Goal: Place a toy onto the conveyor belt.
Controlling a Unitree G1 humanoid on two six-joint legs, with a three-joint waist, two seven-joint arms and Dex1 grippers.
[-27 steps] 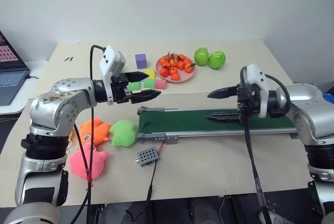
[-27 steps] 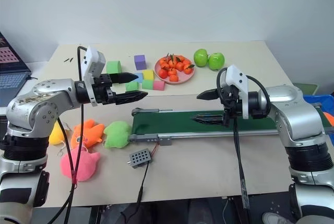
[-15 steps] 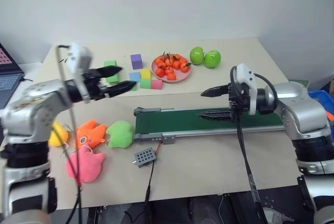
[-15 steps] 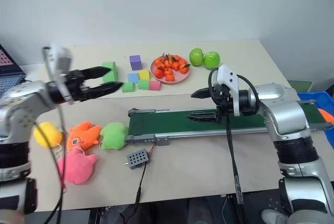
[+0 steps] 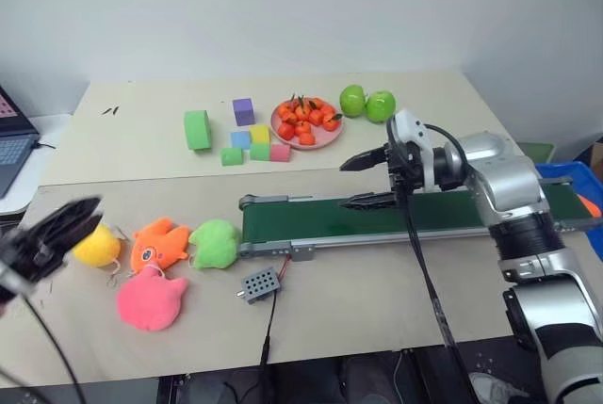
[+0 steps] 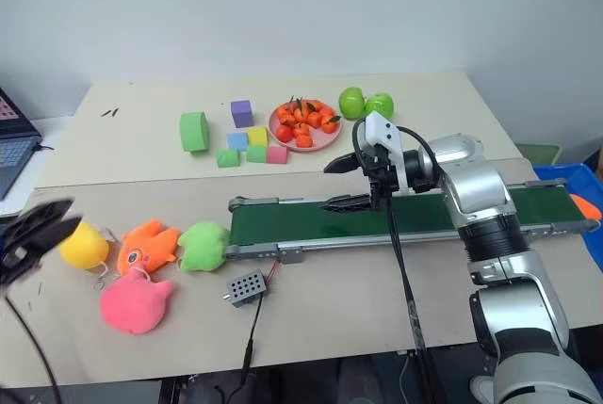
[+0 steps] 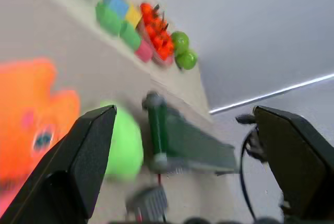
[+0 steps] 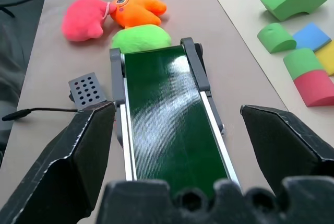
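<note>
At the counter's left edge the left tool [image 5: 57,234] hangs with its fingers spread wide and empty, near a yellow plush [image 5: 96,246]. Just right of it, near the front edge, lies the toy [image 5: 151,298], pink and roundish, touching the orange fish [image 5: 162,240] behind it; a lime-green plush [image 5: 218,242] sits against the end of the conveyor belt [image 5: 377,217]. The toy looks light, soft and squashy, so a pinch across its rounded middle should hold better than one on the ear points. Above the belt's middle the right tool [image 5: 369,181] hovers, spread wide, holding nothing.
</note>
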